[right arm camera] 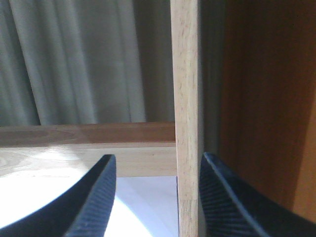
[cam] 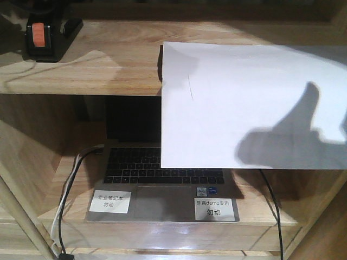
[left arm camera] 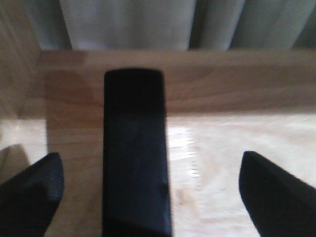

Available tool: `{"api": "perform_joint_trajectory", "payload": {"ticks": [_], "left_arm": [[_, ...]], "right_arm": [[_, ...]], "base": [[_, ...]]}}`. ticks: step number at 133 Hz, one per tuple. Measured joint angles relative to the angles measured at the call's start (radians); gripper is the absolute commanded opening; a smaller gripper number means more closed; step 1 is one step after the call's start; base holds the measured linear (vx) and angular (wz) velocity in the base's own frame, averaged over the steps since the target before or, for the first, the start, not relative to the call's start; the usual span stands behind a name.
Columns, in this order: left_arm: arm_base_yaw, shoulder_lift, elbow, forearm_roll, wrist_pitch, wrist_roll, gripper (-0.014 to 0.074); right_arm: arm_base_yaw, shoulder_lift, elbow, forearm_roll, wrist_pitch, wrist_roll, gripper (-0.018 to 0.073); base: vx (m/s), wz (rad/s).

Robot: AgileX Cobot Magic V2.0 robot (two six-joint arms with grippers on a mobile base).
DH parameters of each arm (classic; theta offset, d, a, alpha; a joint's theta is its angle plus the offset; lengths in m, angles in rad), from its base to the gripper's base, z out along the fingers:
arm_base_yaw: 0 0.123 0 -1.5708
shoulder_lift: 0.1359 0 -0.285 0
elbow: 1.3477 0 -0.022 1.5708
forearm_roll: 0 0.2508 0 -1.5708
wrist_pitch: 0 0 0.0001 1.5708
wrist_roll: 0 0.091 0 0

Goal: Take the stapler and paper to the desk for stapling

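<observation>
The stapler (cam: 39,36), black with an orange-red patch, lies at the left end of the upper shelf (cam: 108,65). In the left wrist view its black body (left arm camera: 136,148) runs lengthwise between the wide-apart fingers (left arm camera: 29,197) of my left gripper (left arm camera: 148,197), which is open and not touching it. The paper (cam: 249,103), a plain white sheet, rests on the same shelf and sticks out past its front edge. My right gripper (right arm camera: 155,197) is open above the paper's far corner (right arm camera: 148,207), with a shelf upright (right arm camera: 187,123) between its fingers. The desk is out of view.
An open laptop (cam: 162,184) with two white labels sits on the lower shelf, partly behind the paper. Cables (cam: 68,200) hang at its left and right. A gripper's shadow (cam: 293,141) falls on the sheet. Grey curtains (left arm camera: 148,24) hang behind the shelf unit.
</observation>
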Motion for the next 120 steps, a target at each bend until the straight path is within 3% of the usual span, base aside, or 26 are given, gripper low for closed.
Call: {"api": "perform_joint_trajectory", "payload": {"ticks": [30,50,78,97,120], "left_arm": [[0.030,0.028,0.000,-0.049,0.003,0.025,0.0599],[0.034,0.029,0.000,-0.058,0.007,0.026,0.0518],[0.034,0.040,0.000,-0.074,0.013,0.026,0.0274],[0.036,0.040,0.000,-0.069,0.014,0.027,-0.0004],[0.036,0.039,0.000,-0.068,0.012,0.028,-0.0008]], "right_arm": [[0.000,0.000,0.000,0.000,0.000,0.000,0.0363],[0.000,0.000,0.000,0.000,0.000,0.000,0.0363],[0.000,0.000,0.000,0.000,0.001,0.000,0.0363],[0.000,0.000,0.000,0.000,0.001,0.000,0.0363],[0.000,0.000,0.000,0.000,0.001,0.000,0.0363]], "base": [[0.00,0.00],[0.00,0.00],[0.00,0.00],[0.00,0.00],[0.00,0.00]]}}
